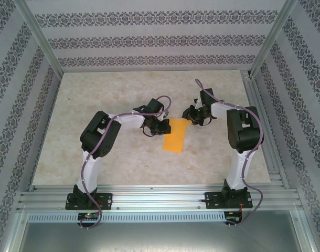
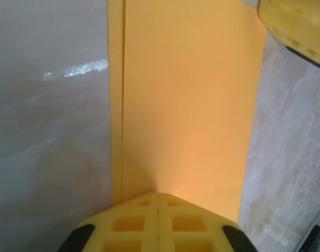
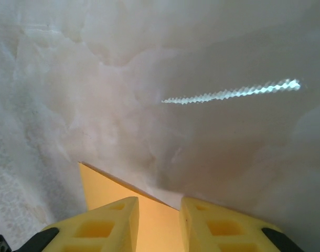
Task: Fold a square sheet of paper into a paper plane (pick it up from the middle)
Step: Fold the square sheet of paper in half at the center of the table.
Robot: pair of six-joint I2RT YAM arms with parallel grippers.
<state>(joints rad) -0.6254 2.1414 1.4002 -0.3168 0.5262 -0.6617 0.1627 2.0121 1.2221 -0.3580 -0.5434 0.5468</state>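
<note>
Left wrist view: the left gripper (image 2: pixel 158 198) has its fingers pressed together, tips down on the near end of the square sheet of paper (image 2: pixel 186 105). The sheet runs straight ahead of them as a long doubled rectangle, one layer peeking out along its left edge. The right gripper (image 3: pixel 159 207) holds its fingers slightly apart, with a paper corner just beneath its tips. By my judgement only the centre fold is done; nose and wing folds remain.
</note>
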